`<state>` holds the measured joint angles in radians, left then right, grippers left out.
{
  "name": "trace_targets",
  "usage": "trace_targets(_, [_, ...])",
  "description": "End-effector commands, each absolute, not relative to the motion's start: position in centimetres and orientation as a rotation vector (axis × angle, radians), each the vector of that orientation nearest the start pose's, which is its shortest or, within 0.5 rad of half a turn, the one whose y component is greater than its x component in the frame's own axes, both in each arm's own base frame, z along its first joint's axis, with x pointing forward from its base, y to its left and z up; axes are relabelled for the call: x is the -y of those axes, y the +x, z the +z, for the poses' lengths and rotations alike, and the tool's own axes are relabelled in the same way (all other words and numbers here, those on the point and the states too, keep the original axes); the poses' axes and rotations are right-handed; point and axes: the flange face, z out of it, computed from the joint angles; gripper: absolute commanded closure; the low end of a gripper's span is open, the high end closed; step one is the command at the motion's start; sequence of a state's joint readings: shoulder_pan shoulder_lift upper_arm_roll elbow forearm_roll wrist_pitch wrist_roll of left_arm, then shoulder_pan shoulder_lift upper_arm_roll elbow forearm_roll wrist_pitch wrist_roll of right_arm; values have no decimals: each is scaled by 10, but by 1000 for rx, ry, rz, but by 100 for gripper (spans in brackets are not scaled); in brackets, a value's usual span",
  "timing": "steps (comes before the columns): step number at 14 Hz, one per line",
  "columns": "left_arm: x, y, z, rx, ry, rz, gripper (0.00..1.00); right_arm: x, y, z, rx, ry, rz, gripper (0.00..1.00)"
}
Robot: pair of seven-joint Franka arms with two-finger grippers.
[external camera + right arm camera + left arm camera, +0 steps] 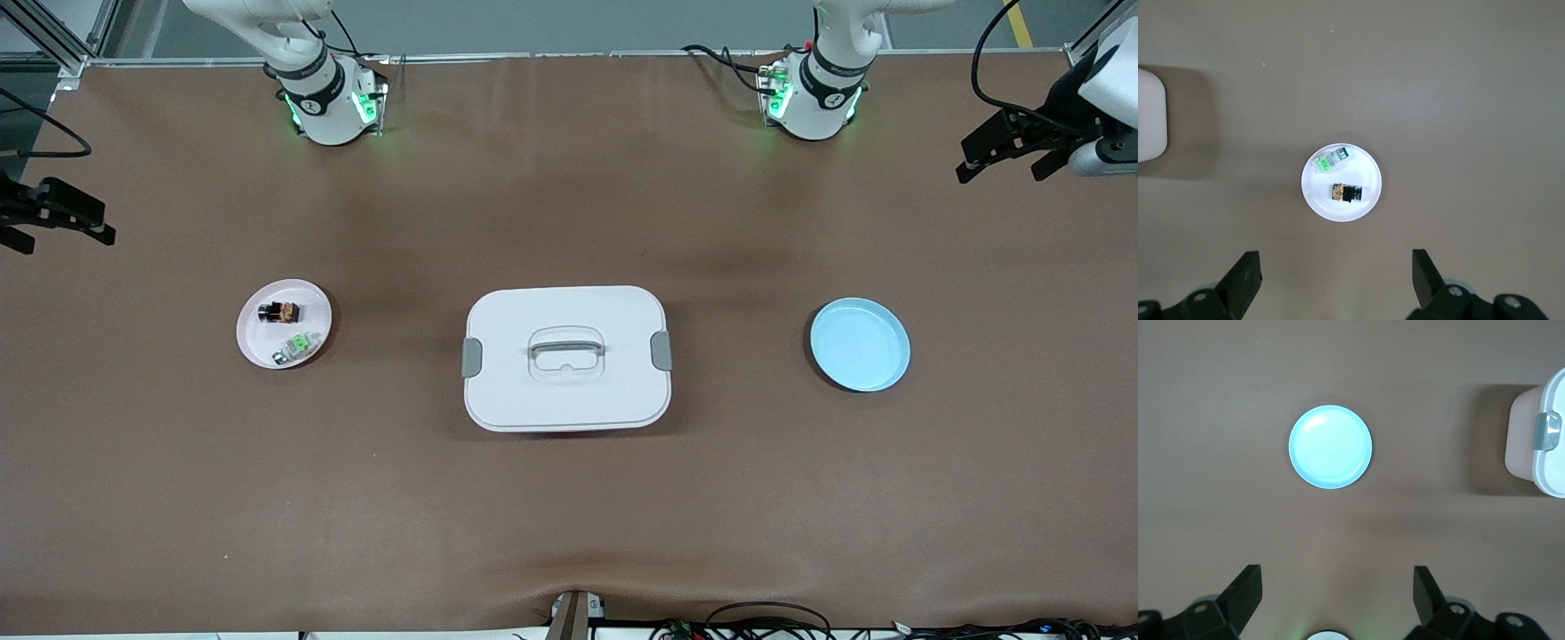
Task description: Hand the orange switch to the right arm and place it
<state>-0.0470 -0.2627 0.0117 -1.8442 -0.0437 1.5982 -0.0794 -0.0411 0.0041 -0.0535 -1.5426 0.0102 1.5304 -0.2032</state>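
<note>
At the right arm's end of the brown worktop (569, 516), the right end effector (36, 222) hangs in the air at the edge of the front view, over the worktop near its end. Its two black fingers (1241, 280) stand wide apart and nothing is between them. Its wrist view looks straight down on a small white plate (253, 342).

That white plate lies toward the right arm's end of the worktop. In it rests the orange switch (281, 312), a tiny black block with an orange face, lying in the part of the plate farther from the front camera. Just beside it on the same plate, nearer to the front camera, lies a similar tiny part with a green face (302, 343). The two parts are close together but apart.

In the middle of the worktop sits a white lidded box (566, 356) with a clear handle on top and a grey clasp at each end.

Toward the left arm's end lies a light blue plate (860, 344), flat on the worktop, well apart from the box.

The left end effector (1005, 151) hangs over the left arm's end of the worktop, its fingers (1245, 593) spread fully and holding nothing. Its wrist view looks down on the blue plate, with a corner of the box at the edge.
</note>
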Motion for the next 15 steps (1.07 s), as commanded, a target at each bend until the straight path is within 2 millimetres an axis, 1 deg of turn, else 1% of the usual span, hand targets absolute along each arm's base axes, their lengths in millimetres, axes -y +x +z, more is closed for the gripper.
trace_targets(1, [22,477,646,49,-3188,-72,0,51,545,643,148,-3110,63,0])
trace_targets(3, [22,485,654,48,-3186,-67,0,54,542,646,134,-3088,70,0])
trace_targets(4, [21,489,654,40,-3180,-56,0,54,542,648,135,-3084,66,0])
trace_targets(5, [23,492,650,23,-3170,-27,0,52,542,655,143,-3087,41,0])
trace_targets(7, [27,496,640,14,-3165,14,0,49,542,663,155,-3090,16,0])
trace_targets(8, [29,495,634,4,-3163,60,0,46,542,667,167,-3092,4,0])
trace_targets(10, [25,494,633,6,-3162,74,0,40,543,667,186,-3108,8,0])
trace_targets(13, [25,494,634,9,-3162,72,0,47,542,666,163,-3091,6,0])
trace_targets(14, [26,494,633,6,-3162,77,0,43,543,666,174,-3092,9,0])
trace_targets(15, [27,494,633,4,-3162,77,0,48,542,666,161,-3091,9,0])
